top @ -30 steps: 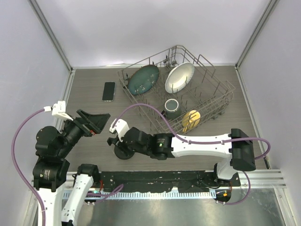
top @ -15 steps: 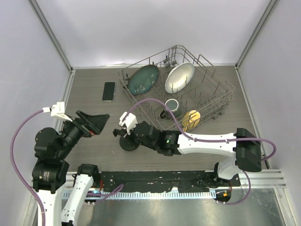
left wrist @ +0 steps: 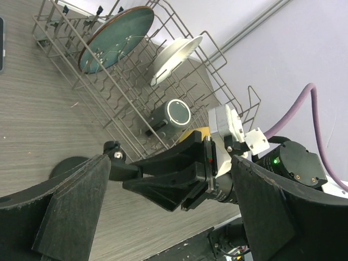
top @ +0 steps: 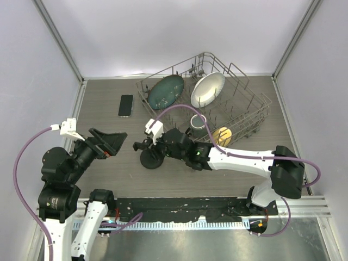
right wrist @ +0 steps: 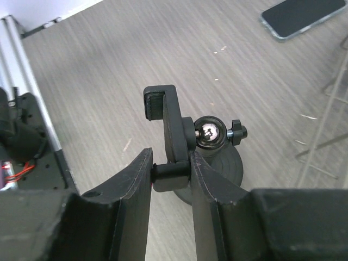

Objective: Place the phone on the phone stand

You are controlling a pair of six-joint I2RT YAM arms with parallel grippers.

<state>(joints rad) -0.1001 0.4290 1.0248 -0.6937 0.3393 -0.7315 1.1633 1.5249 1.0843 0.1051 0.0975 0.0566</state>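
Phone (top: 125,105) flat on the surface (top: 98,95), screen up, back-left area, just beside the left end of the dish rack (top: 255,106) but not touching it. Nothing gripping it. Visible in the right wrist view as a corner at top right (right wrist: 302,16); only a sliver at the left edge of the left wrist view.

Phone stand (top: 152,157) well apart from the phone, nearer the arm bases, in front of the rack's left corner. Round base (right wrist: 223,166) held up in the air, clear of the surface. Angled upright with cradle lip (right wrist: 155,103) pointing up, ball joint and small knob beside it.

Right claw (right wrist: 169,155) pinching the stand's upright arm, both fingers (right wrist: 136,179) pressed against its sides, narrow gap filled by the arm. Same grip seen from above (top: 142,145).

Left claw (top: 117,142) spread wide, holding nothing, touching nothing, hovering left of the stand and pointed toward it; in its own view (left wrist: 171,166) framing the right claw and stand between its two pads (left wrist: 76,201).

In the rack: teal plate (top: 166,91) and white plate (top: 207,89) on edge, mug (top: 199,123), yellow item (top: 220,138).
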